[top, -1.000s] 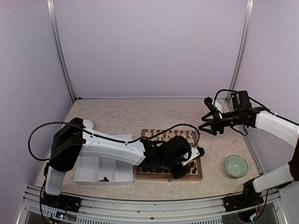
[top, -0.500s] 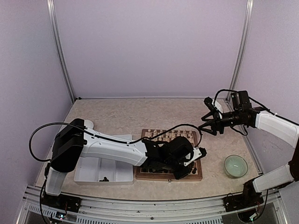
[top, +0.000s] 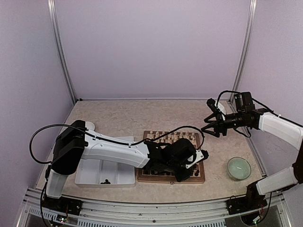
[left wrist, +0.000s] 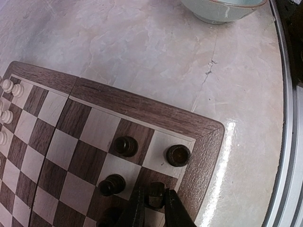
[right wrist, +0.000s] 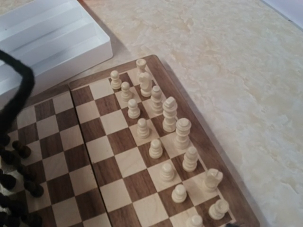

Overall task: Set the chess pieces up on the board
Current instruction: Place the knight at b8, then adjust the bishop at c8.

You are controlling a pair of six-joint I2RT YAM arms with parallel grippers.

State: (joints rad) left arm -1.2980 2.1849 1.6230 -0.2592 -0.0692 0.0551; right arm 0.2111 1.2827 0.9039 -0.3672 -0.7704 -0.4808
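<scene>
Bright, even light; faint tabletop glare

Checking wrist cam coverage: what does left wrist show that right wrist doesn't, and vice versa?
Left wrist only: the left gripper opening around a dark piece near the board's corner, other dark pieces standing beside it, and the green bowl. Right wrist only: two rows of white pieces and the white tray. Both: the board, the marble table, and a few pieces of the other colour at the frame's left edge.
</scene>
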